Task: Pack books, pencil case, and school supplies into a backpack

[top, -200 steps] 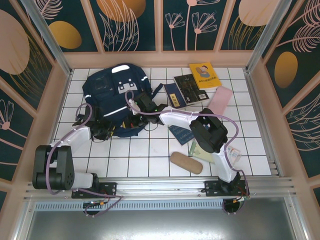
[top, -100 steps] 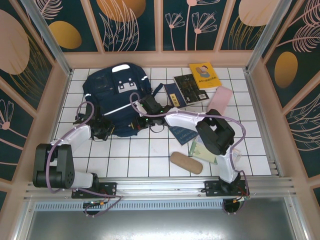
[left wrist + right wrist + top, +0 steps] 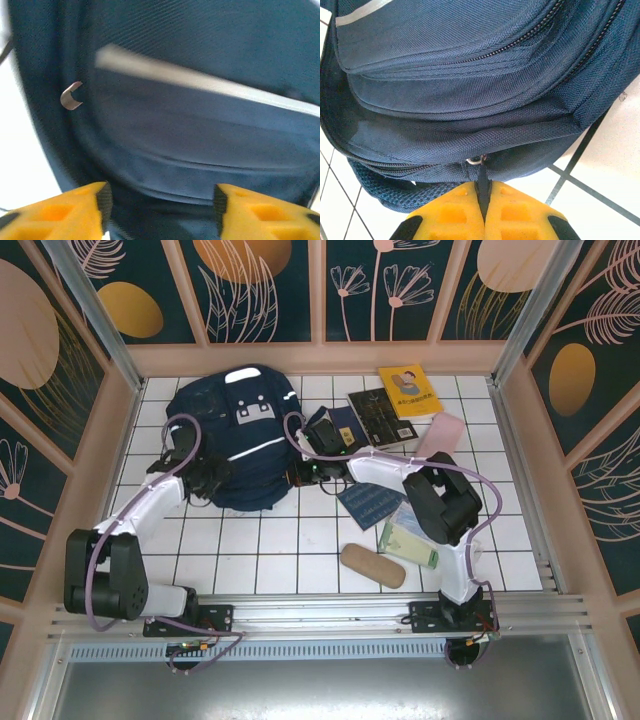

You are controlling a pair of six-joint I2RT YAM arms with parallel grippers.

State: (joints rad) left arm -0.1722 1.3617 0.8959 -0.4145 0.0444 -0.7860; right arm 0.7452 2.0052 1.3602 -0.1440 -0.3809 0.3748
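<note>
White tiles (image 3: 290, 540) ringed by flower-printed walls (image 3: 260, 290) hold everything. The backpack (image 3: 235, 430) lies flat on them, zips looking closed, so opening it seems the step in hand. At its right edge the right gripper (image 3: 483, 192) is pressed together on a dark zipper pull (image 3: 482, 175); at its left edge the left gripper (image 3: 160, 200) stands apart, gripping nothing. Right of the backpack lie the books (image 3: 378, 417), pink pouch (image 3: 440, 434), pale packet (image 3: 410, 538) and tan case (image 3: 373, 565). Next, the left jaws likely need a pinch of fabric so the pull slides, not the backpack.
</note>
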